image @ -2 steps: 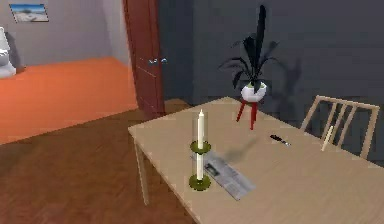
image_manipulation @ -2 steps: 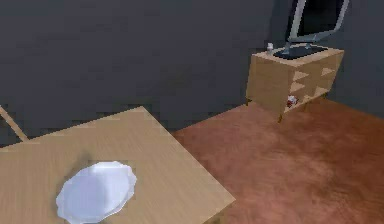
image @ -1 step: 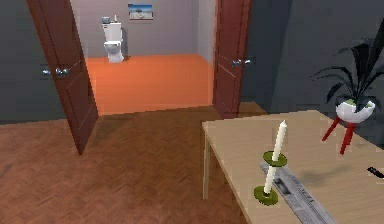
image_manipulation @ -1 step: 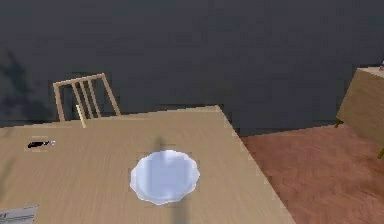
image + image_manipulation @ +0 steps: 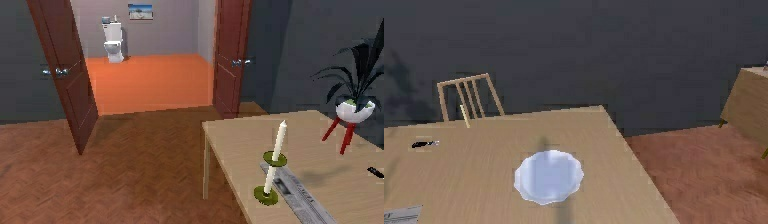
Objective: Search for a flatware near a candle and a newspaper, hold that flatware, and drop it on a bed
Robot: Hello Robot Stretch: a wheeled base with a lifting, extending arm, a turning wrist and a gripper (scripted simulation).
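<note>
On the wooden table [image 5: 240, 140] at the forward view's lower right, two white candles [image 5: 281, 137] stand in green holders, just beside a grey newspaper [image 5: 306, 196]. Near the table's right edge lies a small dark item [image 5: 375, 172], possibly the flatware, though it is too small to be sure. Farther along the tabletop, the arm side view shows a white scalloped plate [image 5: 548, 177], with a wooden chair [image 5: 469, 98] beyond. How the gripper's fingers stand cannot be told.

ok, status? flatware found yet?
Candles and grey newspaper on table ahead. Small dark thing on tabletop, too small to call flatware. White plate nearby, chair behind table.
</note>
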